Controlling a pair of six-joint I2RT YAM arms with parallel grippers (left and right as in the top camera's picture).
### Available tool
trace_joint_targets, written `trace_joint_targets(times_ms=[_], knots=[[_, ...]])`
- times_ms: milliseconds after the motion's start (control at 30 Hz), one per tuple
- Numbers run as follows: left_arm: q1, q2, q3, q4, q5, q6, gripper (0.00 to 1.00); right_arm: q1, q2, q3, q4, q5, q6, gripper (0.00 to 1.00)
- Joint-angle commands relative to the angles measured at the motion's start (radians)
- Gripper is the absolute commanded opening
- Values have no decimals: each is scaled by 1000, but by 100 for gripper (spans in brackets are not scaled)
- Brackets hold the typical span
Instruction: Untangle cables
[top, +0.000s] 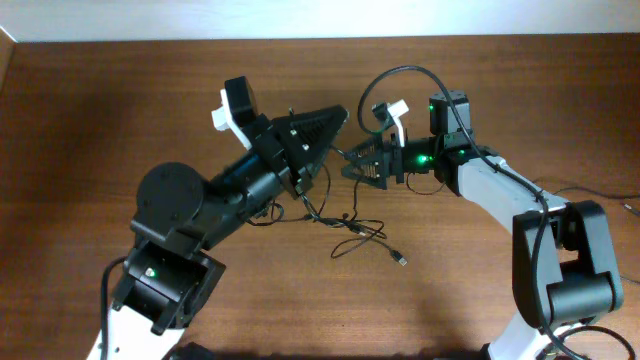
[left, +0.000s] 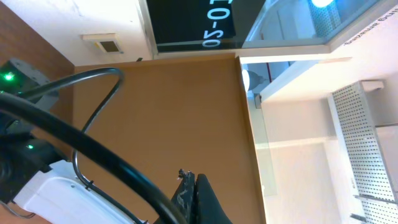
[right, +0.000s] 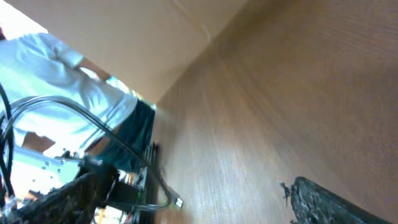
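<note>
Right fingers (right: 336, 202) spread wide, left fingers (top: 325, 122) pinched shut. Cables (top: 352, 228) sprawl below both tips, long axis crosswise; right gripper (top: 348, 162) sits nearer.

Left end effector (top: 338, 118) beside right end effector (top: 349, 164), cables (top: 352, 228) tangled on table (top: 90, 120) below

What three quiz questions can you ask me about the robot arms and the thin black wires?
1. True or false: the right gripper is open.
2. Where do the looped cables lie? A: on the wooden table. B: inside a box. C: hanging off the table's edge.
3. Fill in the gap: the fingers of the left gripper are ____.

Key: 1 true; 2 A; 3 shut.
</note>
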Motion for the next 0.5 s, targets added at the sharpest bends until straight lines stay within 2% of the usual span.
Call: trace_joint_targets(times_ms=[0,33,133,200,233,267,300,333,367,400,433,467], knots=[[3,-4,3,4,10,-9,0,98,1,9,72,103,297,98],[3,-4,3,4,8,-9,0,143,1,8,109,112,336,98],[4,-4,3,4,2,-9,0,229,1,8,97,105,335,98],[4,-4,3,4,3,-2,0,232,1,8,95,105,323,97],[4,-4,3,4,3,-2,0,226,1,8,96,109,294,60],[4,-7,3,4,5,-2,0,218,1,8,96,113,269,15],[4,-16,4,4,21,19,0,197,1,8,92,169,267,4],[5,-26,4,4,20,158,0,167,1,8,87,254,267,4],[34,-42,3,-3,19,507,0,106,-1,9,84,313,268,4],[61,-60,4,-46,18,671,0,43,-10,9,65,344,267,4],[162,-112,4,-176,-1,821,0,-50,-31,11,-21,438,264,4],[234,-143,4,-261,-40,887,0,-113,-46,11,-76,483,236,4]])
